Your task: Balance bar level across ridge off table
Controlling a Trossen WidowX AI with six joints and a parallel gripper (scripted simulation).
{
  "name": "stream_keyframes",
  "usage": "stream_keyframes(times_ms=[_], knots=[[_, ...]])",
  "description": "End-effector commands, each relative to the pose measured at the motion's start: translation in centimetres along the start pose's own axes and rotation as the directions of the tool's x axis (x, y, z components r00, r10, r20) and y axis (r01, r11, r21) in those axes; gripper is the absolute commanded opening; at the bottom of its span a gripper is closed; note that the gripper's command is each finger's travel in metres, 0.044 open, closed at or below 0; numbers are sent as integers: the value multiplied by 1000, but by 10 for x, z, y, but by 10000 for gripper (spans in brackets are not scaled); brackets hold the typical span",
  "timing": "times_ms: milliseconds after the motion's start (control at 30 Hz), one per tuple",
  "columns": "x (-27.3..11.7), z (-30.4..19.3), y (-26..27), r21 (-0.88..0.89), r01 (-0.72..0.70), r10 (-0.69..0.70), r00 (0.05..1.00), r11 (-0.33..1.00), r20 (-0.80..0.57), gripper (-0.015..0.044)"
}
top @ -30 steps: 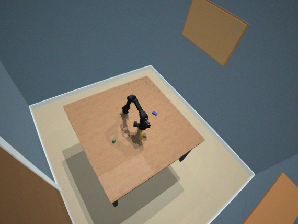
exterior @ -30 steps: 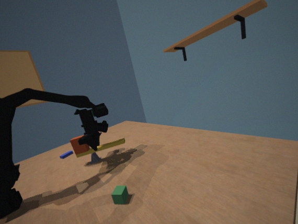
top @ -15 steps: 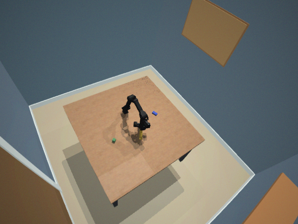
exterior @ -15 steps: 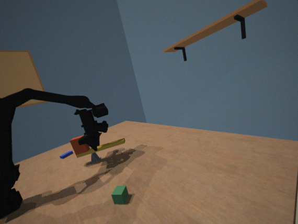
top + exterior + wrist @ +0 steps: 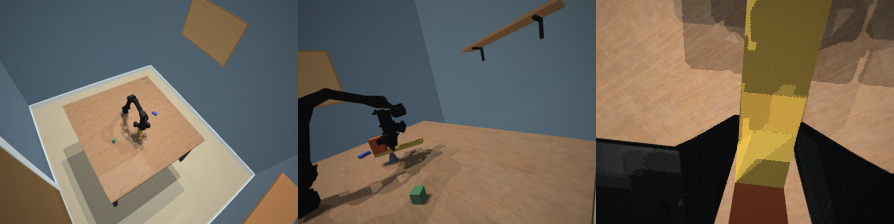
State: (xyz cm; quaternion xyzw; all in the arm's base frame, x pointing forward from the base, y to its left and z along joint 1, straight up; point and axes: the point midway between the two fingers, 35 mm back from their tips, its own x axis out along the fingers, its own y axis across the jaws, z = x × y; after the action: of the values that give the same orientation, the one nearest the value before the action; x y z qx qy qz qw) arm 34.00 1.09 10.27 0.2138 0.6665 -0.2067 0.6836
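Note:
The yellow bar [image 5: 140, 135] [image 5: 411, 143] [image 5: 783, 60] is off the table, with a red-orange block [image 5: 376, 146] [image 5: 758, 206] on one end. My gripper [image 5: 141, 129] [image 5: 393, 149] [image 5: 766, 125] is shut on the bar near that block, one finger on each side. The grey-blue ridge [image 5: 393, 158] stands on the table under the bar, close to the gripped part. Its top is right at the bar's underside; whether they touch is not clear. The bar's long free end sticks out past the gripper. It slants in the exterior view; whether it is truly level I cannot tell.
A green cube [image 5: 114, 140] [image 5: 417, 194] lies on the wooden table [image 5: 91, 115] [image 5: 507, 167], to one side of the ridge. A small blue block [image 5: 155, 113] [image 5: 364, 155] lies on the other side. A wall shelf [image 5: 507, 29] is high above the table.

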Motion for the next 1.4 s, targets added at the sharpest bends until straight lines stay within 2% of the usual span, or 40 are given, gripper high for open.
stream_keyframes(times_ms=[0,1367], knots=[[0,1,0,-3,0,0,1000,1000,3,0],[4,1,0,-3,0,0,1000,1000,3,0]])
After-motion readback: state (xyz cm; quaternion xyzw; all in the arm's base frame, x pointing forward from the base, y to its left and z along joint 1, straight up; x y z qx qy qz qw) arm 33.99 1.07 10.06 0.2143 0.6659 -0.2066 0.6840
